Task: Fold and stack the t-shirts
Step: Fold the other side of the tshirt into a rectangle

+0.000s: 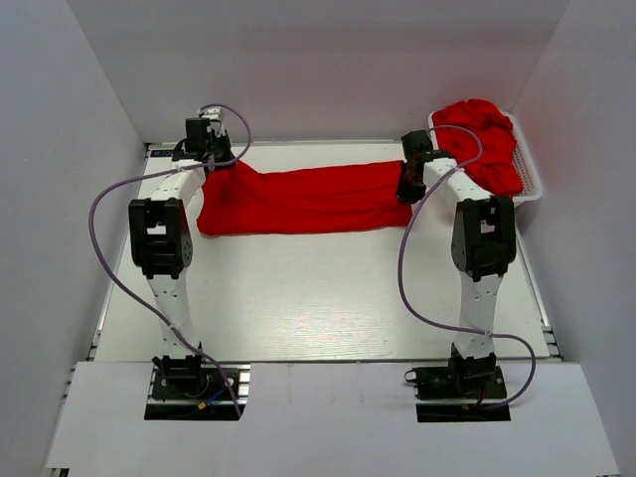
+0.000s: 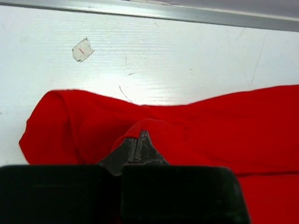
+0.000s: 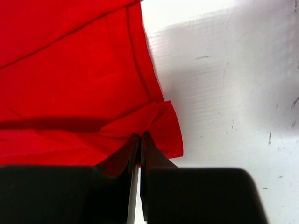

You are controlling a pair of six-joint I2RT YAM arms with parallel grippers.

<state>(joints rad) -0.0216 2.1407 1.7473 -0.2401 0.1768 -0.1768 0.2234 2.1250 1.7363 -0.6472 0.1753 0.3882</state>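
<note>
A bright red t-shirt (image 1: 298, 199) lies stretched left to right across the far half of the table. My left gripper (image 1: 211, 162) is shut on its left end; in the left wrist view the jaws (image 2: 140, 135) pinch a raised fold of the t-shirt (image 2: 210, 126). My right gripper (image 1: 409, 185) is shut on its right end; in the right wrist view the jaws (image 3: 140, 137) pinch the t-shirt (image 3: 74, 79) near its right edge. More red t-shirts (image 1: 482, 139) lie heaped in the basket at the far right.
A white slotted basket (image 1: 533, 179) stands at the table's far right corner, next to the right arm. A scrap of tape (image 2: 82, 49) sticks to the table near the far rail (image 2: 140, 10). White walls enclose the table on three sides.
</note>
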